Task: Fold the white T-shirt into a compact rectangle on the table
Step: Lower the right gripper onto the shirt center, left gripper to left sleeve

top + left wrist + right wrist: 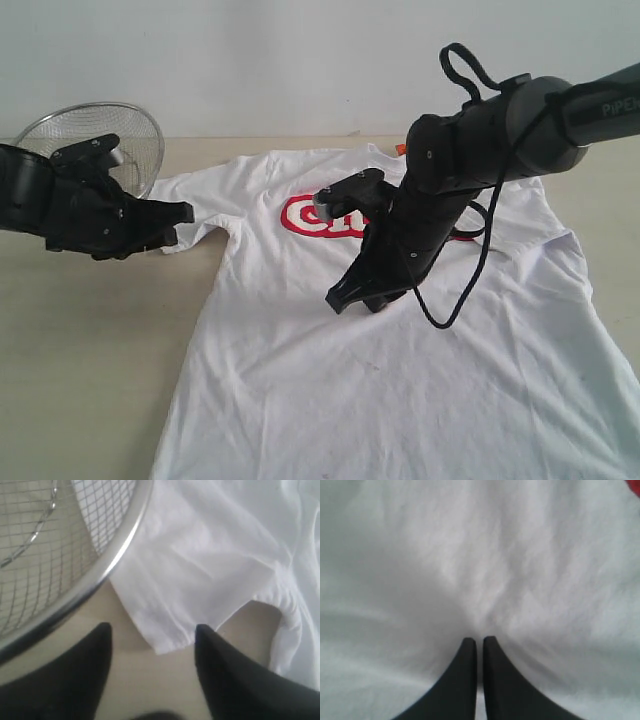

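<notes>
The left pincer (152,630), jaws apart and empty, hovers just above the hem of the nearest sleeve (200,565) of the white T-shirt (400,380). The shirt lies spread face up on the desk (80,350), red lettering (300,215) uppermost and collar to the far side, with a wire-mesh basket (150,140) close against that sleeve. The right pincer (345,298), jaws together with nothing seen between them, points down at the middle of the shirt; whether it presses the cloth or hangs just clear cannot be told. The thin cotton looks light, limp and quick to wrinkle, so it would likely sag from a single hold. The firmest purchase is probably a pinch at the stitched sleeve hem or shoulder seam, carried low across the body and kept clear of the basket's rim.
</notes>
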`<state>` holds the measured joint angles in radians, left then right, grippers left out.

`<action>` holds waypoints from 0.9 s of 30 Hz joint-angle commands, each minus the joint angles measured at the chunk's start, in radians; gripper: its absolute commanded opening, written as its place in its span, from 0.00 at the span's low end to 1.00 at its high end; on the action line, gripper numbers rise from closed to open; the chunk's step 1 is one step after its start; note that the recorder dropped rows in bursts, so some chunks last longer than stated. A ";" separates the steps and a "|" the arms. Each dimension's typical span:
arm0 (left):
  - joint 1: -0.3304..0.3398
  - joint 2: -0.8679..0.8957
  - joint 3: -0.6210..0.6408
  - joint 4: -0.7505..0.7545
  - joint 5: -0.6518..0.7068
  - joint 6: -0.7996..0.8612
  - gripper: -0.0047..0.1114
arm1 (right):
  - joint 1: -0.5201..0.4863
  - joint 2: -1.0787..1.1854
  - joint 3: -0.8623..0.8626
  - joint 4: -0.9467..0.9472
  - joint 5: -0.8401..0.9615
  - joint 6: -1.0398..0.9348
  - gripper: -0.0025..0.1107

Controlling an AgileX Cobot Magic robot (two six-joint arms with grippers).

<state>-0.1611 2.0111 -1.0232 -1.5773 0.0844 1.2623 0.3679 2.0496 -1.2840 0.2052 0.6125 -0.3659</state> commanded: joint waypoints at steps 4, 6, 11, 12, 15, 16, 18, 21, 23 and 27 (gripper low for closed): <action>0.000 0.003 -0.009 -0.011 -0.046 0.009 0.65 | 0.000 -0.015 0.005 -0.001 0.001 -0.010 0.02; 0.000 0.014 -0.021 -0.011 -0.028 0.004 0.63 | 0.000 -0.015 0.005 -0.001 0.001 -0.010 0.02; 0.000 0.106 -0.091 -0.016 0.065 -0.059 0.63 | 0.000 -0.015 0.005 -0.001 0.003 -0.010 0.02; 0.000 0.131 -0.119 -0.016 0.077 -0.059 0.61 | 0.000 -0.015 0.005 0.003 0.003 -0.010 0.02; 0.000 0.147 -0.155 -0.016 0.077 -0.059 0.37 | 0.000 -0.015 0.005 0.006 0.005 -0.010 0.02; 0.000 0.147 -0.163 -0.013 0.077 -0.059 0.25 | 0.000 -0.015 0.005 0.006 0.005 -0.010 0.02; 0.000 0.145 -0.181 0.006 0.123 -0.044 0.08 | 0.000 -0.015 0.005 0.006 0.005 -0.010 0.02; -0.002 0.134 -0.207 0.034 0.177 -0.016 0.08 | 0.000 -0.015 0.005 0.006 0.011 -0.010 0.02; -0.014 0.111 -0.214 0.076 0.130 0.025 0.08 | 0.000 -0.015 0.005 0.007 0.014 -0.010 0.02; -0.056 0.063 -0.217 0.163 0.032 0.059 0.08 | 0.000 -0.015 0.005 0.012 0.022 -0.010 0.02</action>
<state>-0.1885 2.1150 -1.2314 -1.4742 0.1685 1.2897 0.3679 2.0496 -1.2840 0.2136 0.6251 -0.3659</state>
